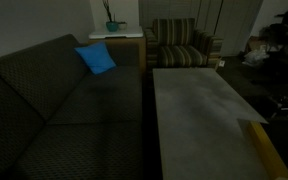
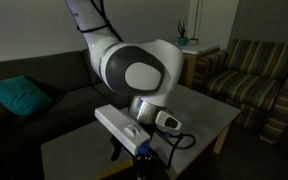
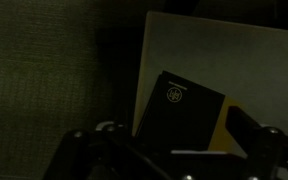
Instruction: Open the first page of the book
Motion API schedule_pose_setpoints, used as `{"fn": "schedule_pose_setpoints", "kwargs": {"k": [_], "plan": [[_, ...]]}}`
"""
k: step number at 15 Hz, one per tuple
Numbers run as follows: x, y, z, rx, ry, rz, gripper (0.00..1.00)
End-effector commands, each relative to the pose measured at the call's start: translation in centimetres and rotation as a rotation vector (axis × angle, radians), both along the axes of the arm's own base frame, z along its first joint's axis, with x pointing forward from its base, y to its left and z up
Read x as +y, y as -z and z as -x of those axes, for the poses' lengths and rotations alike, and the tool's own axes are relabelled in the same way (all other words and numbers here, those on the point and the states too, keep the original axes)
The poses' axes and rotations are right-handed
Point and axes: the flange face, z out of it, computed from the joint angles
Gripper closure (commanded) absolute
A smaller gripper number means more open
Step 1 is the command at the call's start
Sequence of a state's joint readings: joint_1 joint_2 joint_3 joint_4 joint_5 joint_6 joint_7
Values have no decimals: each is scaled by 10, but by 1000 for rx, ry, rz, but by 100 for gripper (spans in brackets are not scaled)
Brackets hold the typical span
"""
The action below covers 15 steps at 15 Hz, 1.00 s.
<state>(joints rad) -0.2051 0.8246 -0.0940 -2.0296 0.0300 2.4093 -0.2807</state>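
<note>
In the wrist view the book lies on the pale grey tabletop. It shows a dark face with a small round white emblem and a yellowish-tan strip along its right side. My gripper hovers above the book's near end, with its two fingers spread wide, one on each side of the book, holding nothing. In an exterior view only a yellowish-tan edge of the book shows, at the table's near right corner. In an exterior view the arm bends down over the table and the gripper is low at the near edge. No pale first page shows.
A dark sofa with a blue cushion runs along one long side of the table. A striped armchair stands at the far end. Woven dark fabric lies beyond the table's edge in the wrist view.
</note>
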Motion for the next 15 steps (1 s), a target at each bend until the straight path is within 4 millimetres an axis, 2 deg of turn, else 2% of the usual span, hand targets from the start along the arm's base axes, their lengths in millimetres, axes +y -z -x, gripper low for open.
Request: {"fn": "schedule_pose_setpoints", "kwargs": {"k": [1, 3, 14, 15], "plan": [[0, 0, -1, 1, 0, 0, 0], [-2, 3, -2, -1, 0, 11, 0], [-15, 51, -25, 64, 22, 48, 0], [-10, 46, -21, 33, 22, 28, 0]]}}
